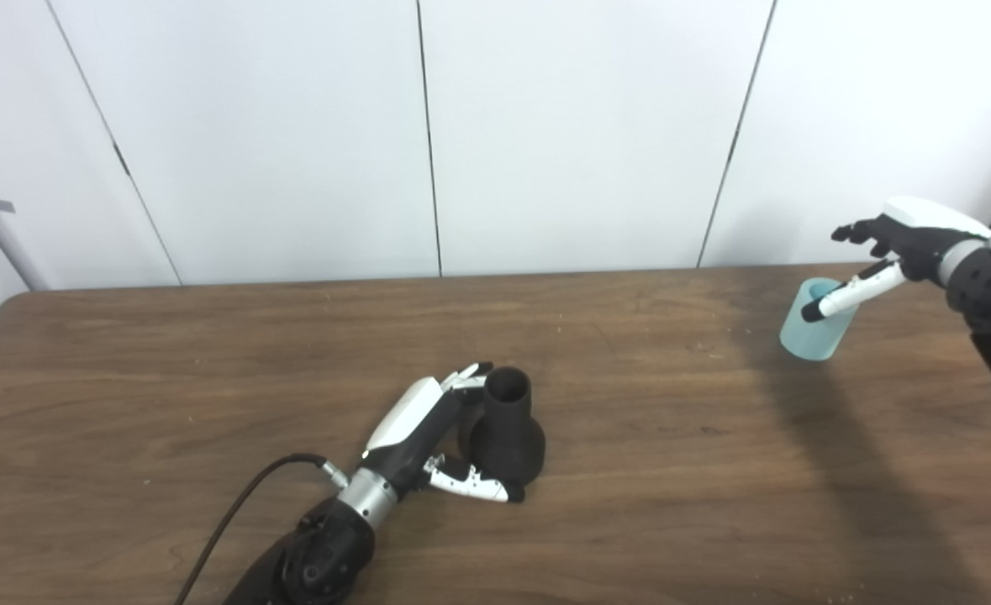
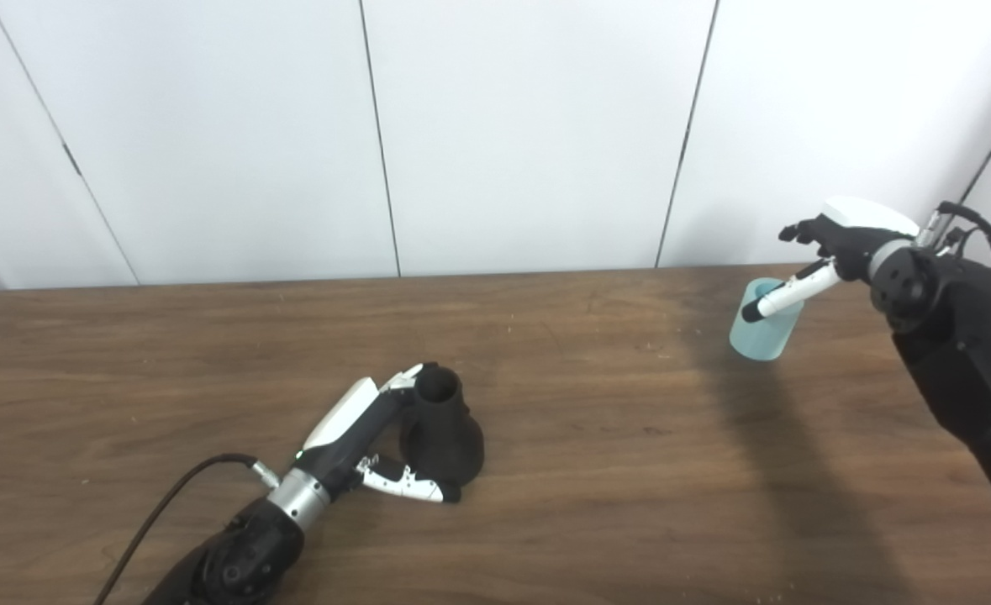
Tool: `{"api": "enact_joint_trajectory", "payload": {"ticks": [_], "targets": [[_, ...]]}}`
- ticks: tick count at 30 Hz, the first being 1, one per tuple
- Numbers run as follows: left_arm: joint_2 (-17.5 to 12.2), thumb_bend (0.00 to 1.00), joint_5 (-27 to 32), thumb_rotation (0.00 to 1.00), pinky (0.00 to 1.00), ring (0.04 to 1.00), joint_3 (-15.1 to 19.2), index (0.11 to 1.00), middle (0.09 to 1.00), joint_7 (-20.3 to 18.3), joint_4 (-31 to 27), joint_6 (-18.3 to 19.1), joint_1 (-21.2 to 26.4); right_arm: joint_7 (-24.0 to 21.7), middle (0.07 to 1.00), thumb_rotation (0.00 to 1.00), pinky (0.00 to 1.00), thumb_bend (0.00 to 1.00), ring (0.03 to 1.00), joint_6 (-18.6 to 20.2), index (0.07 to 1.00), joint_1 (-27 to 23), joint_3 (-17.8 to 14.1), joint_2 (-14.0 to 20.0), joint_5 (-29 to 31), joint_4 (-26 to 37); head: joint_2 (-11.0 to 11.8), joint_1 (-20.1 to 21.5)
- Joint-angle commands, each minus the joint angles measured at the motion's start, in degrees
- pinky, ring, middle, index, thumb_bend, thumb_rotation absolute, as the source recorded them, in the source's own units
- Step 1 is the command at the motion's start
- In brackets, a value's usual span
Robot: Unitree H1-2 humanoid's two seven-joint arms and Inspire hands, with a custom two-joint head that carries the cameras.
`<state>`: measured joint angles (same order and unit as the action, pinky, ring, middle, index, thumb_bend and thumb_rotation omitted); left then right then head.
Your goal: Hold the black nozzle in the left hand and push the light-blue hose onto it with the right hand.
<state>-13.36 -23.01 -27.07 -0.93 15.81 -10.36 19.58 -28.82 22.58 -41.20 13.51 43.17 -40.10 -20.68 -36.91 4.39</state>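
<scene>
Left eye view: left robot hand (image 1: 428, 420) cups nozzle (image 1: 508, 428); right robot hand (image 1: 898, 244), open, above hose (image 1: 814, 332).

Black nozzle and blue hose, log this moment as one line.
left hand: around black nozzle, upright on table | right hand: open at light-blue hose | parts: apart

On the counter (image 1: 209, 353) the nozzle (image 1: 508, 433) stands upright just right of my left hand (image 1: 428, 428), and the hose (image 1: 814, 323) sits far right beneath my right hand (image 1: 907, 239).
</scene>
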Motion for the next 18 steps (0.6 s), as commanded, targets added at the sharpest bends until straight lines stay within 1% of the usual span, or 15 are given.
{"api": "enact_joint_trajectory", "payload": {"ticks": [1,4,7,10,13,15,18], "targets": [[1.68,0.50,-2.66,0.08,1.00,0.970,-3.42,0.483,0.822,-1.81,7.85,0.94,-9.07,2.23,0.886,0.52,0.67,1.00,0.815,-0.75,0.874,-4.92,-1.79,1.75,0.69,0.57,-0.05,-0.09],[1.66,0.50,-2.55,0.08,1.00,0.970,-3.32,0.483,0.822,-1.75,7.91,0.73,-9.03,2.37,0.877,0.52,0.66,1.00,0.813,-0.38,0.873,-5.03,-2.71,0.96,2.35,0.27,-0.05,-0.09],[1.70,0.50,-2.64,0.08,1.00,0.970,-3.38,0.483,0.821,-1.65,7.93,0.62,-9.06,2.58,0.874,0.52,0.66,1.00,0.811,-0.34,0.873,-5.06,-2.67,0.48,2.72,0.08,-0.04,-0.20],[1.75,0.50,-2.60,0.08,1.00,0.970,-3.38,0.483,0.821,-1.62,8.01,0.51,-9.05,3.30,0.877,0.51,0.67,1.00,0.816,-1.73,0.877,-5.42,-1.33,0.63,1.55,-0.75,-0.21,-0.17],[1.84,0.50,-2.66,0.08,1.00,0.968,-3.41,0.483,0.821,-1.52,8.06,0.51,-9.12,3.97,0.883,0.51,0.74,1.00,0.854,-2.60,0.878,-5.87,0.27,0.68,0.06,-1.69,-0.23,-0.21],[1.91,0.50,-2.69,0.08,1.00,0.968,-3.45,0.483,0.821,-1.52,7.94,0.64,-9.19,4.11,0.898,0.51,0.78,1.00,0.897,-2.39,0.878,-6.38,1.49,0.55,-1.06,-2.68,-0.39,-0.44],[1.88,0.50,-2.62,0.08,1.00,0.968,-3.42,0.483,0.821,-1.67,7.41,0.87,-9.32,3.86,0.921,0.50,0.80,1.00,0.925,-1.60,0.880,-7.33,3.13,0.21,-2.39,-4.04,-0.52,-0.49]]}}
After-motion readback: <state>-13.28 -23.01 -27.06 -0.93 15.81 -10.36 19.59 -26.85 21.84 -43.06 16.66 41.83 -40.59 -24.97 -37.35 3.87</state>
